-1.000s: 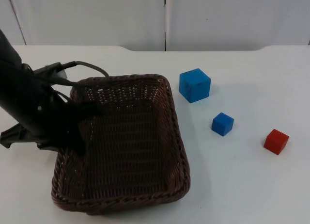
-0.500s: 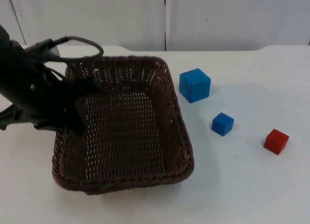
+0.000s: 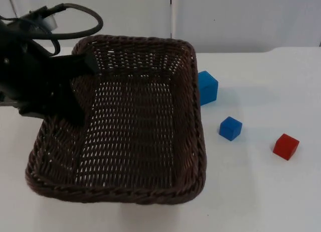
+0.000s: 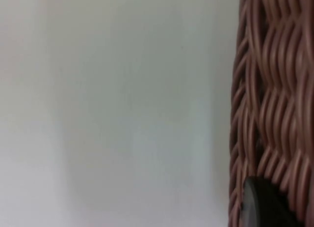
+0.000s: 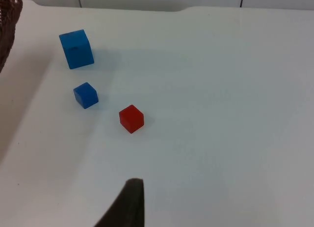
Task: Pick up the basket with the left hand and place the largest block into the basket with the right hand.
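A dark brown wicker basket (image 3: 150, 56) hangs lifted off the white table. My left gripper (image 3: 72, 109) is shut on the basket's left wall, one finger inside and one outside. In the left wrist view the basket weave (image 4: 274, 89) runs close beside a black fingertip (image 4: 265, 205). The largest block, a big blue cube (image 3: 208, 87), sits just right of the basket, its left part hidden behind the rim. The big blue cube (image 5: 76, 49) also stands in full sight in the right wrist view. My right gripper (image 5: 128, 207) waits above the table, some way short of the blocks.
A small blue cube (image 3: 230, 128) and a red cube (image 3: 286, 146) lie on the table (image 3: 261, 192) right of the basket. In the right wrist view the small blue cube (image 5: 86, 95) and the red cube (image 5: 131, 119) sit in a loose row. The grey partition wall (image 3: 241, 16) closes the back.
The left arm has raised the basket off the table. It now looms larger and sits further back, and its right rim has come to cover part of the big blue cube.
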Available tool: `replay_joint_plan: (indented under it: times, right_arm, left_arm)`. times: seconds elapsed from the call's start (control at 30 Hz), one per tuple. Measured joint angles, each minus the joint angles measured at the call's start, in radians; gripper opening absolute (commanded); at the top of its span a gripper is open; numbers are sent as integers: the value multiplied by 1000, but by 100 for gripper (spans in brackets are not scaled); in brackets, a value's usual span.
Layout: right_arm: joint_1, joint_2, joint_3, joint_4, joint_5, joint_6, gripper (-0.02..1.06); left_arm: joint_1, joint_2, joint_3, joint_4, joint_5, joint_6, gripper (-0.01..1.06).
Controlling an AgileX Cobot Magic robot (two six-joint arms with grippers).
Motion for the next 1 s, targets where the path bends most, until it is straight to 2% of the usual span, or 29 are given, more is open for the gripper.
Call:
replay_joint_plan:
  times: [0.2,1.0]
  right_arm:
    - [0,0,0,0,0,0,105]
    - [0,0,0,0,0,0,105]
  left_arm:
    - [0,-9,0,6,78,31,0]
    - [0,-9,37,59,80,35,0]
